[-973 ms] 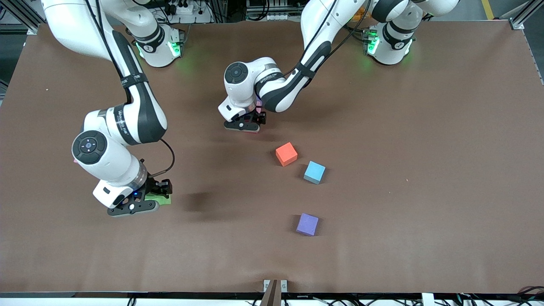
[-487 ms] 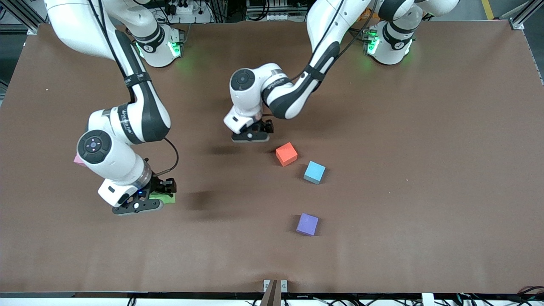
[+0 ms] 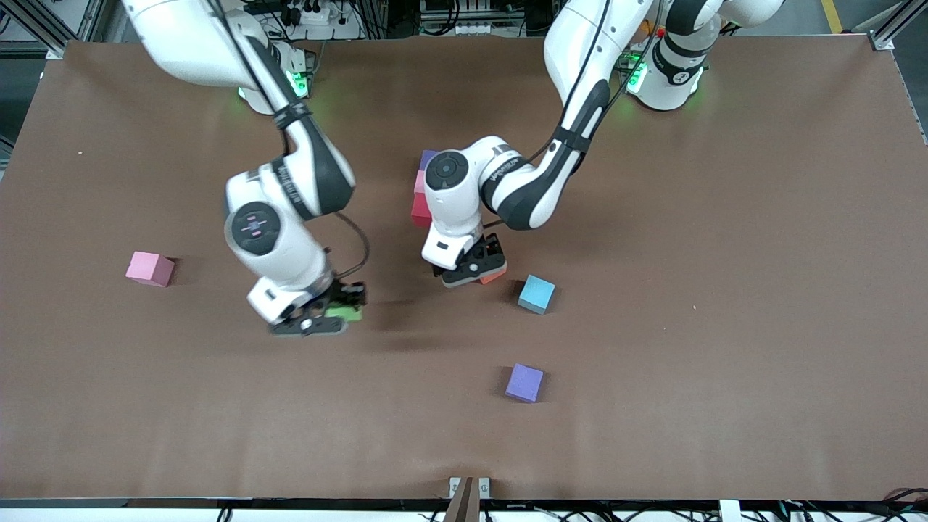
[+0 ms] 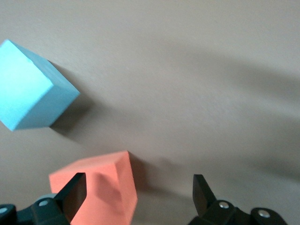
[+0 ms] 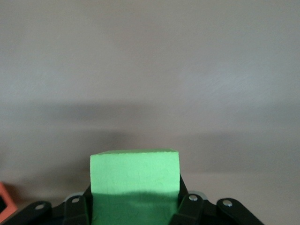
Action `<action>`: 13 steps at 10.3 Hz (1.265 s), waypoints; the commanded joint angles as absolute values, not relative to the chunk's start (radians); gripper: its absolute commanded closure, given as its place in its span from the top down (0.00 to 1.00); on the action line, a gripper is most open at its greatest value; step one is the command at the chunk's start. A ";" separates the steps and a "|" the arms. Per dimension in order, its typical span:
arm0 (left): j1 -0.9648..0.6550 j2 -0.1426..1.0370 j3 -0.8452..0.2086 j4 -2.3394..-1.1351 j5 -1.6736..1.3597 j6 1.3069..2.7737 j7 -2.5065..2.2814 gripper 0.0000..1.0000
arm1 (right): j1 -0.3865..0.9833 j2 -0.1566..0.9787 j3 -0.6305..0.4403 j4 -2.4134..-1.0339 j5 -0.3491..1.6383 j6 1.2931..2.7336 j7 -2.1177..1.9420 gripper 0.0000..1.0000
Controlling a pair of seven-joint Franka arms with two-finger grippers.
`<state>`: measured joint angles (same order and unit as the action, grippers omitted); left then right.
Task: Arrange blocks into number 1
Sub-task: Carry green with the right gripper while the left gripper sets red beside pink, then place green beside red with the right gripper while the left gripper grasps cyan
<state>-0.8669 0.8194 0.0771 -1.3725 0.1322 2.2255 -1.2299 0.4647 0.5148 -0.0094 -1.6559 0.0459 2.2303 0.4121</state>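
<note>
Landmark: orange block (image 3: 494,275).

Left gripper (image 3: 471,270) over it, fingers spread wide, not gripping.

Right gripper (image 3: 319,319) clamped on green block (image 3: 344,312), toward right arm's end.

Light blue block (image 3: 536,293) just beside. Purple block (image 3: 524,382) nearer camera. Pink block (image 3: 150,268) well apart. Red block (image 3: 420,212), pink and purple cubes farther, partly hidden.

I am looking down at a brown matte table (image 3: 761,304) lying under even light (soft shadows are falling across it), with metal framing (image 3: 895,25) edging its corners.
</note>
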 commanded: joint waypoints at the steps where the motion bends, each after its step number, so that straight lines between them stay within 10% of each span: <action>1: -0.833 0.799 0.069 -1.388 0.127 2.210 -1.250 1.00 | 0.480 0.448 0.060 -1.810 0.045 2.322 0.530 0.00; 13: -0.703 0.739 0.071 -1.405 -0.074 2.123 -1.395 1.00 | 0.502 0.456 0.264 -1.993 -0.282 2.456 1.025 0.00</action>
